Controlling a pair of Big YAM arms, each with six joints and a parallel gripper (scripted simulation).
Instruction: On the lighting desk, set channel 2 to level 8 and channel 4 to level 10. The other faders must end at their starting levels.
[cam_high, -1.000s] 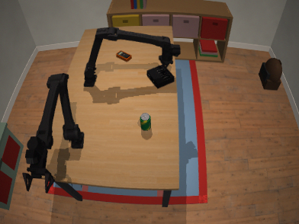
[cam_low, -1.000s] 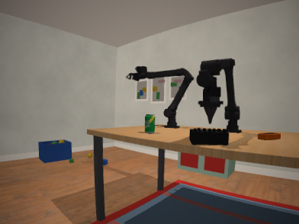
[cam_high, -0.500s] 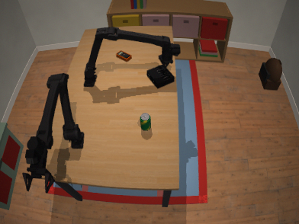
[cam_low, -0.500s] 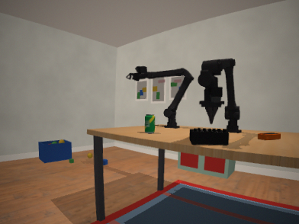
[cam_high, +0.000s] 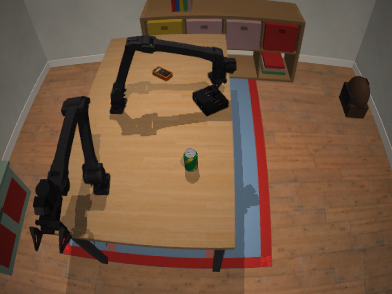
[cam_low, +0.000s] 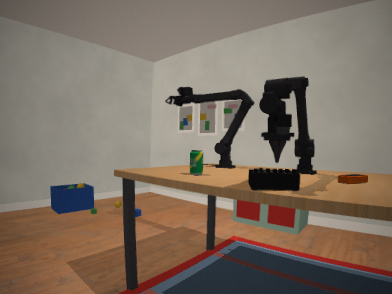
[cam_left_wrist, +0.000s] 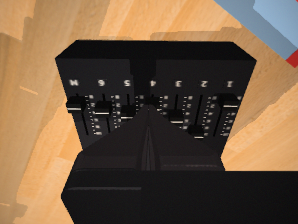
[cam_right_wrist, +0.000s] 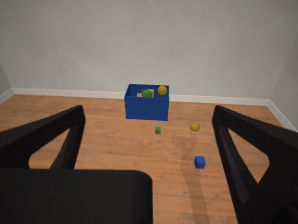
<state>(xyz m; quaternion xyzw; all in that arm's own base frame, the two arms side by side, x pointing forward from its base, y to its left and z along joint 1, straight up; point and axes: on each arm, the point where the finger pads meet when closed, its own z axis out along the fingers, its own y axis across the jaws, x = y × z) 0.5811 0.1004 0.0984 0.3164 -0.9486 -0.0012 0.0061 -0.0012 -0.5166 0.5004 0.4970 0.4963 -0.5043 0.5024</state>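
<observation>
The lighting desk (cam_high: 211, 100) is a black box with a row of numbered faders near the table's far right edge; it also shows in the exterior view (cam_low: 274, 179). My left gripper (cam_low: 276, 156) is shut and empty, pointing straight down a little above the desk. In the left wrist view its tip (cam_left_wrist: 149, 107) lies over the lane of channel 4 and hides that knob. The channel 2 knob (cam_left_wrist: 197, 132) sits lower in that view than the channel 3 knob (cam_left_wrist: 176, 119). My right gripper (cam_high: 48, 239) is open and empty, off the table's near left corner, far from the desk.
A green can (cam_high: 190, 160) stands mid-table. An orange device (cam_high: 162, 73) lies behind the desk. A shelf unit (cam_high: 222, 30) stands beyond the table. A blue toy box (cam_right_wrist: 147, 102) and small loose toys sit on the floor.
</observation>
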